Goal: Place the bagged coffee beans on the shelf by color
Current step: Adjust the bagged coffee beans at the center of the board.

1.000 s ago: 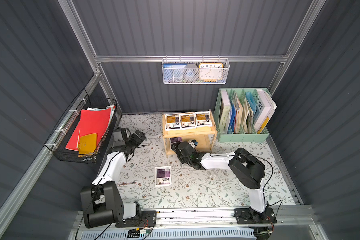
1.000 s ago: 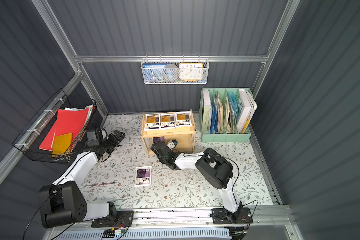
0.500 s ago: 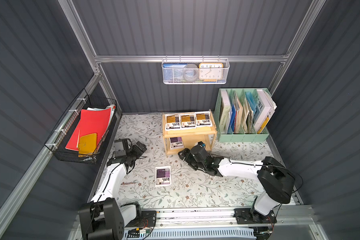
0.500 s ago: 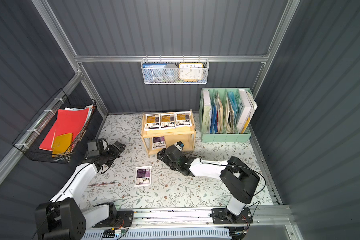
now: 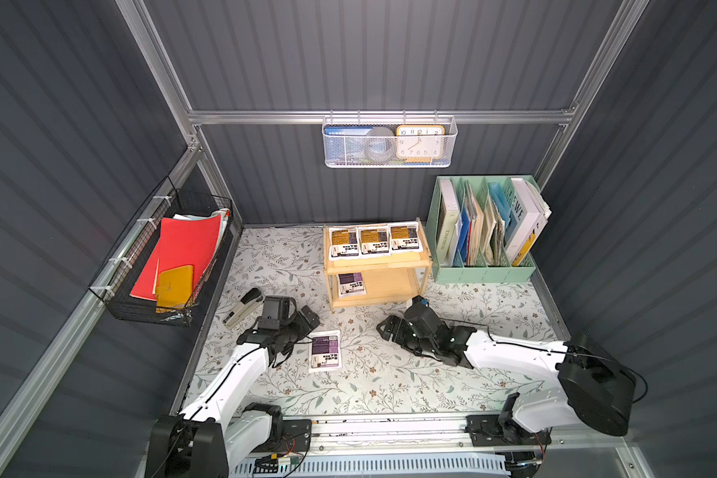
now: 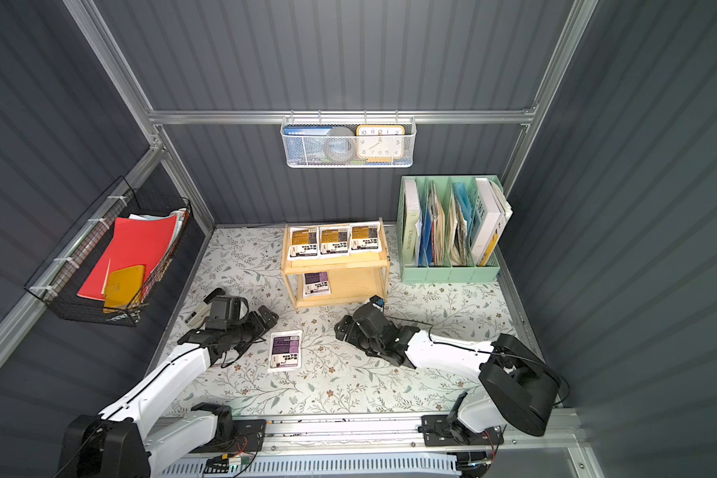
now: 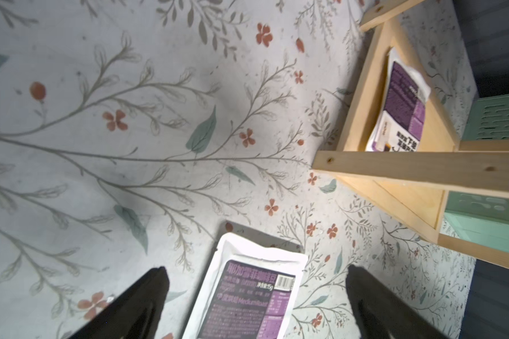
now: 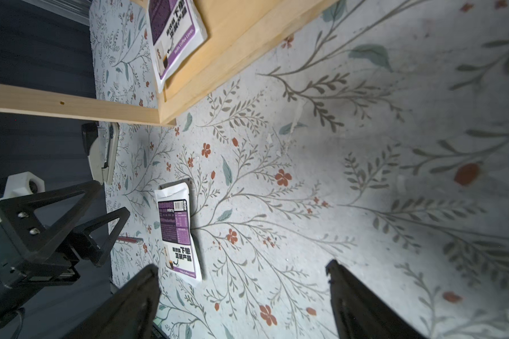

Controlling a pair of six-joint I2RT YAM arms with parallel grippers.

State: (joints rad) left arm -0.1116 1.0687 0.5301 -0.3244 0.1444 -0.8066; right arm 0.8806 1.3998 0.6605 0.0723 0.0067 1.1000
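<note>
Floral cloth covers the tabletop (image 5: 390,385), and most of its front half lies open between the two arms, right up to the metal rail at the near edge. The light-wood shelf (image 5: 406,265) stands toward the back wall, with the mint-green file organizer (image 5: 485,273) just beside it on the right arm's side. Three orange-label pouches (image 5: 374,241) lie side by side on the rimmed top tray, filling it end to end. The shelved purple pouch (image 5: 351,284) lies on the lower tier at the end nearer the left arm, and plain wood shows along the rest of that tier. The loose purple pouch (image 5: 326,351) lies flat on the tabletop in front of the shelf, apart from it.

The left claw (image 5: 310,319) sits low just beside that pouch's far corner, spread wide and holding nothing. The right claw (image 5: 383,329) hangs low in front of the shelf, also spread wide and empty.

The left wrist view shows the loose pouch's end lying between the two dark fingers (image 7: 135,305), clear of both. The right wrist view picks out a thin red pen (image 8: 128,240) past the left claw, which I cannot find from above.

A stapler (image 5: 243,308) lies by the tabletop's edge on the left arm's side. The black wire basket (image 5: 150,310) on that wall holds a red folder (image 5: 183,244) and a yellow wallet (image 5: 174,283). The white mesh basket (image 5: 390,164) on the back rail holds a clock (image 5: 419,142) and a tape roll (image 5: 379,145). Books and folders pack the organizer.
</note>
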